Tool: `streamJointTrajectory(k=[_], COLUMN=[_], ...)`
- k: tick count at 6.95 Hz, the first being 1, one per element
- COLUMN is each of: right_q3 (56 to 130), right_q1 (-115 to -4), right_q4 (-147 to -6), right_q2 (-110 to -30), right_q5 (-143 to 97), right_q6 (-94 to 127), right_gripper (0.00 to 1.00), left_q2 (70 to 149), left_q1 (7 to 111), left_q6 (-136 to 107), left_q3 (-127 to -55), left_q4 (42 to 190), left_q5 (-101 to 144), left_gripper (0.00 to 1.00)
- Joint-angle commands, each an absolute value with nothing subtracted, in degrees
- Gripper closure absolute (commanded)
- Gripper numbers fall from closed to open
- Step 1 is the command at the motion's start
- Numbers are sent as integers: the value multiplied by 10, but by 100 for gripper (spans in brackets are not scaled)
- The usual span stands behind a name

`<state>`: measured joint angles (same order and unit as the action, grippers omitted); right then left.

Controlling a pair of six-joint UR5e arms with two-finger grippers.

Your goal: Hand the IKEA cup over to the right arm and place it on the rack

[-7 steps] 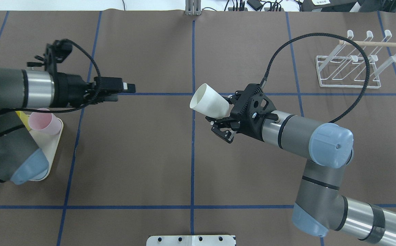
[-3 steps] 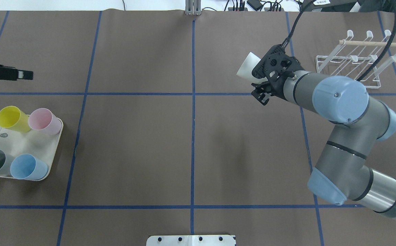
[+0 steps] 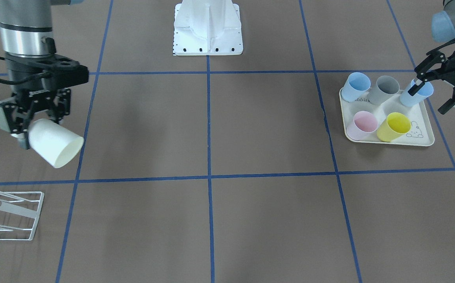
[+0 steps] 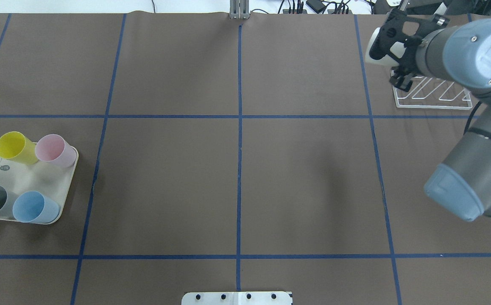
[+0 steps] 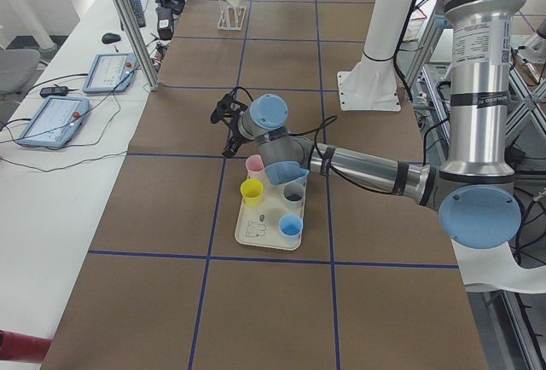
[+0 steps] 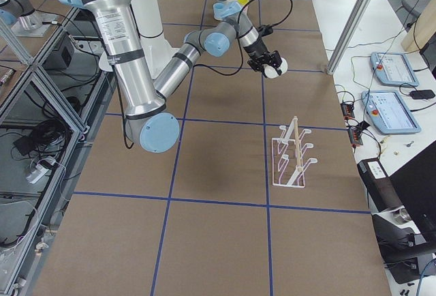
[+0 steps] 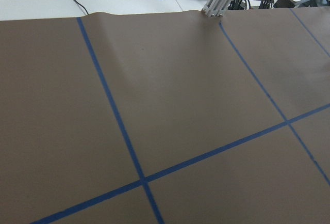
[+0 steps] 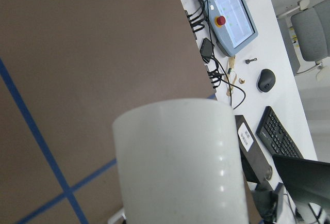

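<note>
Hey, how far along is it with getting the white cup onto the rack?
Done: the handover. The left gripper is open and empty near the tray, and the white cup sits in the right gripper. In hand: the cup is held tilted in the air, short of the rack. Left: setting it on a prong and letting go; the rack holds no cup.

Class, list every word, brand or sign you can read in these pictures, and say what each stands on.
"ROBOTIQ": on the left pincer.
"UR": on the right arm, on its blue joint cap.
Small print on the tray: too small to read.
</note>
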<state>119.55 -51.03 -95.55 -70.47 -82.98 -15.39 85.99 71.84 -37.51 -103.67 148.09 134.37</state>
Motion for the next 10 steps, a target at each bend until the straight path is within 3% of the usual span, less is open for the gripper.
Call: streamJointTrajectory(k=[1,3,6,10], right_q3=[1146,1046,848,831], right_q1=[-616,-671,-693,-659], right_q4=[-991,-947,-770,-761], right_q2=[-700,-673,-644,-648], right_q5=[-839,-837,-834,-796], right_q6=[-360,-519,-623,-633], right_gripper=[100,100,100,100], left_q2=[826,798,789,779], left_q1=[749,801,817,818], left_q6=[-295,-203,-188,-188], left_q3=[-1034,-1016,-1005,-1005], left_q4=[1479,1479,1482,1486], left_q5=[1349,1364,1380,1399], left_gripper=[0,0,0,0])
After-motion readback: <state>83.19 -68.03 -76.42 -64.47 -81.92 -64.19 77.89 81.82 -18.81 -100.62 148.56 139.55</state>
